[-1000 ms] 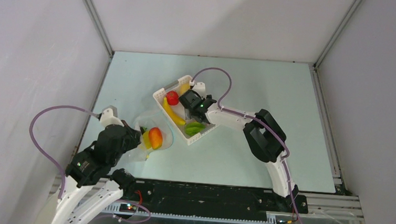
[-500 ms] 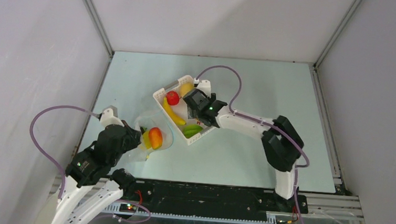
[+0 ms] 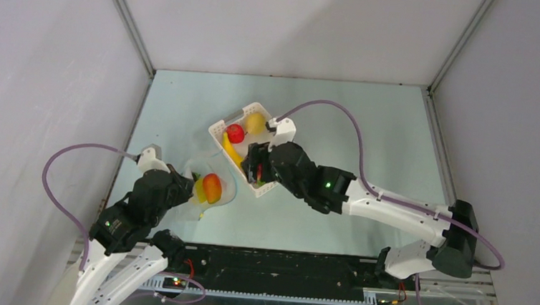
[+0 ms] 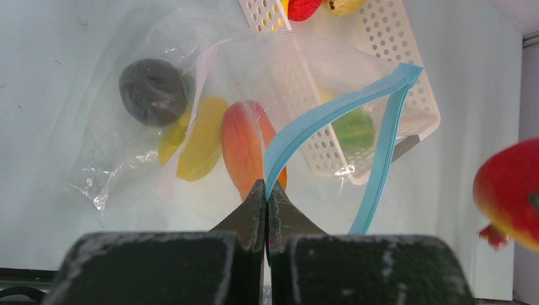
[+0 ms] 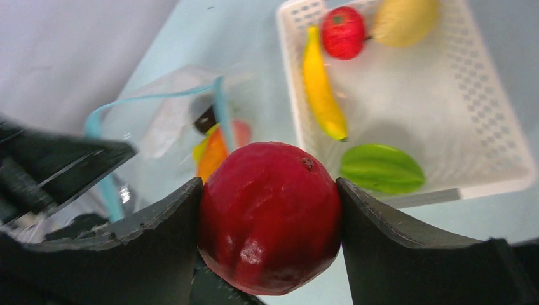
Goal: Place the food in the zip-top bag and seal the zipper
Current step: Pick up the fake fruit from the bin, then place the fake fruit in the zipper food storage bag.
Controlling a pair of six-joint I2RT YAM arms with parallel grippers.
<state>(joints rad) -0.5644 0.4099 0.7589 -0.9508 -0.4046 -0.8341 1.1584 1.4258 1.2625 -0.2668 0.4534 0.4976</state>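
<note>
The zip-top bag (image 4: 111, 168) lies crumpled on the table (image 3: 369, 123), left of centre in the overhead view. Its mouth gapes, with the zipper (image 4: 318, 117) rising as a blue loop toward the upper right of the left wrist view. Inside lie the mango (image 4: 245, 149), a yellow piece (image 4: 200, 136) and the dark round fruit.

The left gripper (image 4: 266, 190) is pinched together on the near zipper edge, just below the mango.

The white slotted basket (image 5: 496, 127) stands just beyond the mouth. It holds the banana (image 5: 321, 86), a red apple (image 5: 343, 32), the pear (image 5: 405, 19) and a green piece (image 5: 381, 168).

The right gripper (image 5: 270, 197) is clamped on a red pomegranate (image 5: 270, 229), held clear of the table. In the right wrist view the bag mouth lies to the upper left of this pomegranate, near it but apart.
</note>
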